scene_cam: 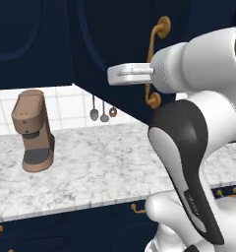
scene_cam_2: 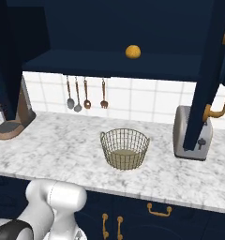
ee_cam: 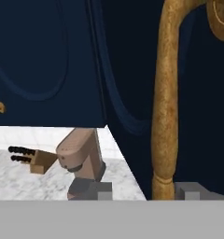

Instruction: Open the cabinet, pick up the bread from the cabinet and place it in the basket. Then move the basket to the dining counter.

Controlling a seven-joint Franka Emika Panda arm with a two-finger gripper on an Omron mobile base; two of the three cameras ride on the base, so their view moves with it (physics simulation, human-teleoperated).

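up on the open dark navy cabinet's [scene_cam_2: 109,63] shelf sits the small orange-golden bread [scene_cam_2: 132,51], while the gripper [ee_cam: 144,192], fingers spread, straddles the upright curved brass handle [ee_cam: 166,98]; the bread lies beyond that door.

Worktop: white-grey marble counter [scene_cam_2: 63,150] over navy drawers.
On it: wire basket [scene_cam_2: 125,148] at centre, toaster [scene_cam_2: 191,134] to the right, brown coffee machine [scene_cam: 33,130] at far left.
Cabinet shelf [scene_cam_2: 109,63]: held the bread [scene_cam_2: 132,51].

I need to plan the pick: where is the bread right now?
In the right base view the bread sits on the open cabinet's shelf, above the basket on the marble worktop.
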